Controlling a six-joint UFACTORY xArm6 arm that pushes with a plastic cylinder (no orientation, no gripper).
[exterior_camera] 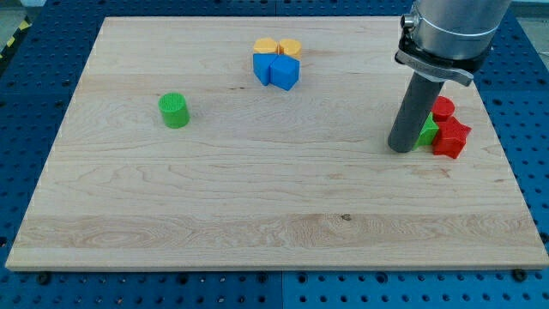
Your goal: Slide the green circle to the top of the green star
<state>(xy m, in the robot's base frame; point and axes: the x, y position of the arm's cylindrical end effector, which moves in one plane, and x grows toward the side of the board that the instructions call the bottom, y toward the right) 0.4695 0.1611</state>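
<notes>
The green circle [174, 110] is a short green cylinder on the wooden board's left part, standing alone. The green star [428, 131] sits at the view's right, mostly hidden behind my rod, against the left side of two red blocks. My tip [401, 149] rests on the board just left of the green star, touching or nearly touching it. The tip is far to the right of the green circle.
A red round block [443, 108] lies above the green star and a red star-like block [452, 137] to its right. Two blue blocks [276, 70] and two orange blocks [278, 46] cluster at the top middle. The board's right edge [506, 146] is near the red blocks.
</notes>
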